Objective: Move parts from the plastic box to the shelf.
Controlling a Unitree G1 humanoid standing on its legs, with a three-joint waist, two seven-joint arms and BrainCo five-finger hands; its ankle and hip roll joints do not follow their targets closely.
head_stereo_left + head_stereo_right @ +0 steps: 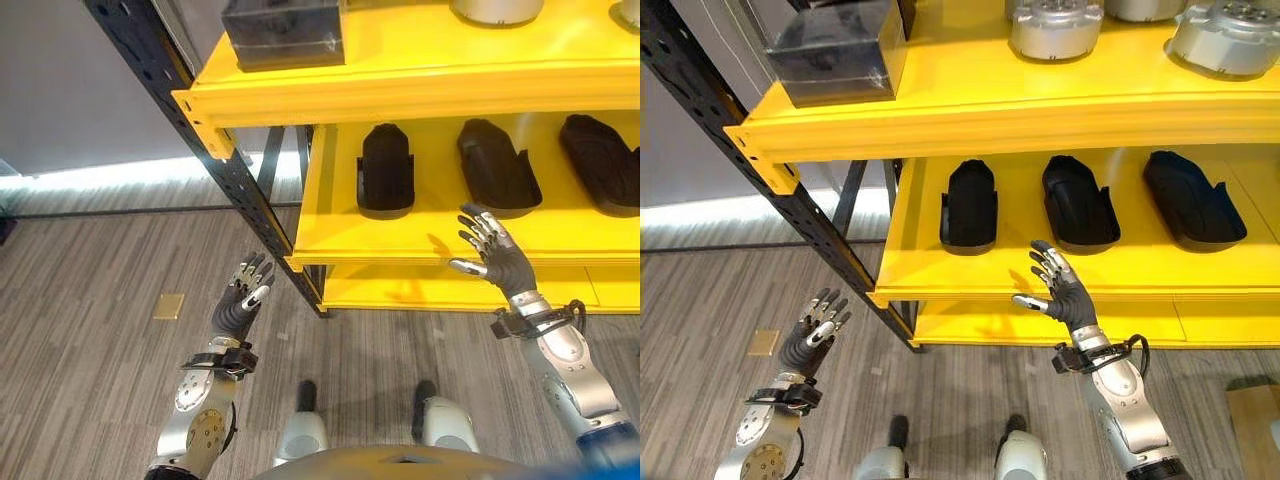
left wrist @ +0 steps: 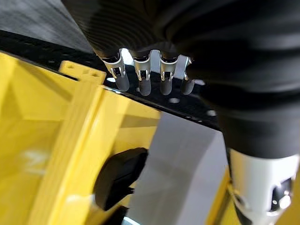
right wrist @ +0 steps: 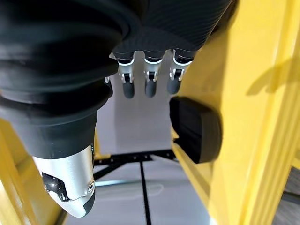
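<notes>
Both the left robot hand (image 1: 240, 300) and right robot hand (image 1: 1060, 288) are being held open, empty, before the yellow shelf (image 1: 1120, 265), where black parts (image 1: 968, 208) are lying.

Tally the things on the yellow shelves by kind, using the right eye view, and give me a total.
Black moulded parts: 3
Silver metal parts: 3
Black plastic box: 1
Total: 7

Bright, even overhead light; soft glare on the yellow shelf (image 1: 1060, 95) deck, a pale strip along the wall base, faint hand-shadow at its front edge.
</notes>
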